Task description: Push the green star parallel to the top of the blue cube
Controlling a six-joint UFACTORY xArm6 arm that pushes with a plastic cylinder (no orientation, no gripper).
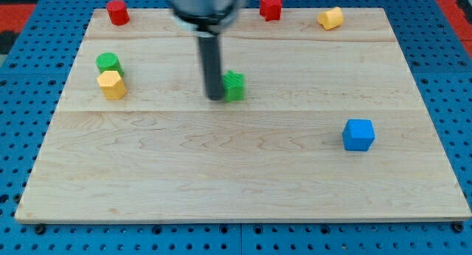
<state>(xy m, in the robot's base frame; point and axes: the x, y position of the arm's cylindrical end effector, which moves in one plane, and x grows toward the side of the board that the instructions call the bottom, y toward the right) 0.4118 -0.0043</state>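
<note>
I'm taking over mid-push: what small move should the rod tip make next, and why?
Probably a short push toward the view's right. My tip sits against the left side of the green star block, while the blue cube lies far right and lower. Pushing right carries the star toward the spot above the cube's top edge.

a lab test bench is suggested. a pale wooden board (243,174) is laid on a blue perforated metal base (15,137). small coloured blocks are scattered on it.
</note>
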